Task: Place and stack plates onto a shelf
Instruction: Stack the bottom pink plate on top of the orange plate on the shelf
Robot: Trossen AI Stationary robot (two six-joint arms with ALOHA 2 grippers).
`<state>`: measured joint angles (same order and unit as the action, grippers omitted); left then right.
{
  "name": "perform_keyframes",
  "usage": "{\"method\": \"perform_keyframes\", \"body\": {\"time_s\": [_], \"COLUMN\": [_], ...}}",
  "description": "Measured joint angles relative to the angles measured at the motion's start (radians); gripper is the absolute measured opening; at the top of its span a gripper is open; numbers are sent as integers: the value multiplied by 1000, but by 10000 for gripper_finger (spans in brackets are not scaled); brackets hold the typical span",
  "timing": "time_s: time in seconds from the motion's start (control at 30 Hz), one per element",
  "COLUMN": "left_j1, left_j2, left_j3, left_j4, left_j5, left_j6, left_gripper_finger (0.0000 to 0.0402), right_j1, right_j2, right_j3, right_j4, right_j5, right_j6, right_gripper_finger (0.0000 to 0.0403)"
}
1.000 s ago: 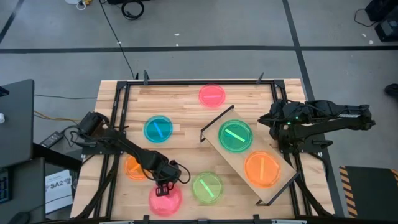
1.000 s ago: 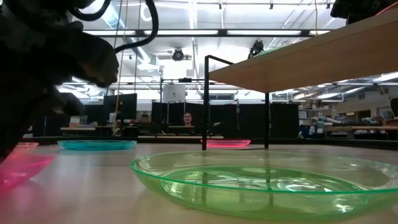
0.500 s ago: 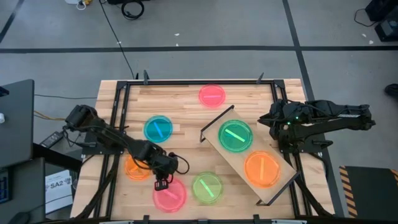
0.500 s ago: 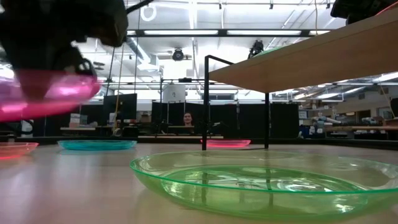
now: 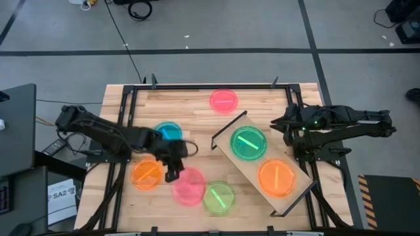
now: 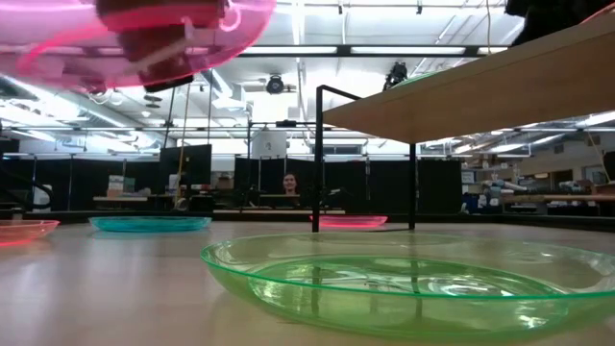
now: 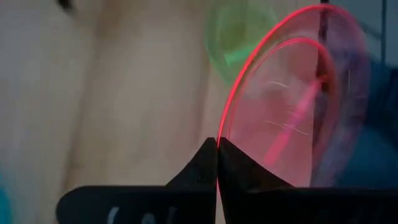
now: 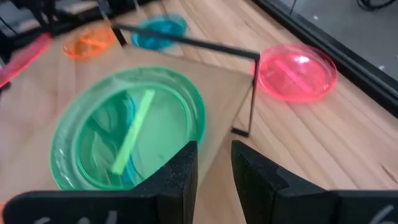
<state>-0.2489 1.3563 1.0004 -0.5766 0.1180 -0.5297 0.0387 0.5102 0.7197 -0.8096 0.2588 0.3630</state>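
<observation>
On your high view the shelf [image 5: 262,164] runs diagonally at right of centre, carrying two plates [image 5: 249,143]. One plate [image 5: 224,100] lies at upper centre of the surface [image 5: 197,111]. Three more lie lower left, and a raised plate [image 5: 189,185] hangs just above them.

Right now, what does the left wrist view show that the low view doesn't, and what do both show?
Only the left wrist view shows the grip itself: the left tool shut on the rim of the lifted pink plate, its dark fingertips pinching the edge.

Only the low view shows the shelf on its black wire frame, the blue plate, the far pink plate and an orange plate's edge on the table.

Both show the lifted pink plate up off the table and the light green plate lying on it.
</observation>
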Motion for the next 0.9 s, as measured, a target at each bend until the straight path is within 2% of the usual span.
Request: {"method": "perform_keyframes", "body": {"time_s": [0.2, 0.47, 0.9], "left_j1": [108, 234, 451], "left_j2": [-62, -83, -83], "left_j3": [0, 1, 0], "left_j4": [52, 253, 491], "left_j5": [-48, -10, 10], "left_j6": [-1, 0, -28], "left_gripper_finger": [6, 7, 8], "right_j1": [0, 0, -9], "right_j2": [0, 22, 181], "right_j3": [0, 0, 0], "right_j4": [119, 317, 629], "right_j5": [7, 10, 11], "right_j6": [0, 0, -34], "right_gripper_finger": [104, 104, 104]}}
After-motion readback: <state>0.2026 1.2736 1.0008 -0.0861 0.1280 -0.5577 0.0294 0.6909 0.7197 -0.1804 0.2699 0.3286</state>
